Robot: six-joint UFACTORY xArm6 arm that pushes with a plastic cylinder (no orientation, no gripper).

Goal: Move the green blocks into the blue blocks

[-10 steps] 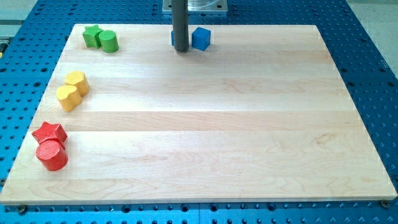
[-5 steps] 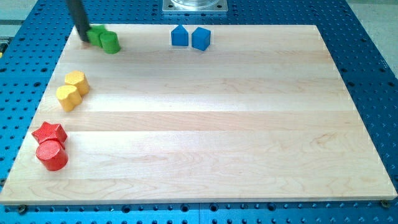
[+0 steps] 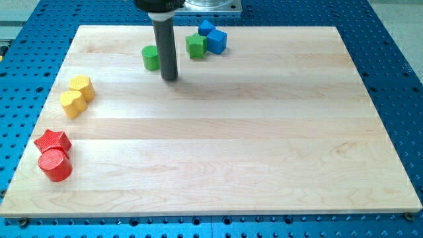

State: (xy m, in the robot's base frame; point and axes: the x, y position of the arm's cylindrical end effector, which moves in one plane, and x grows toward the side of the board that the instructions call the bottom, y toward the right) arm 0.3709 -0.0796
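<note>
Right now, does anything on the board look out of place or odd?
Only one thing: the green cylinder sits apart from the green star block, which touches the blue blocks. My tip rests just right of the cylinder.

Rod (image 3: 165,39) hides green block's (image 3: 151,57) right side (shape unclear).

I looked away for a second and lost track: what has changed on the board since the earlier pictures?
Both green blocks slid right: one now touches the blue blocks, which shifted slightly; the green cylinder lags behind. My tip is just right of it. Yellow and red blocks stayed.

Blue perforated surface (image 3: 390,79) around wooden board (image 3: 218,145)
</note>
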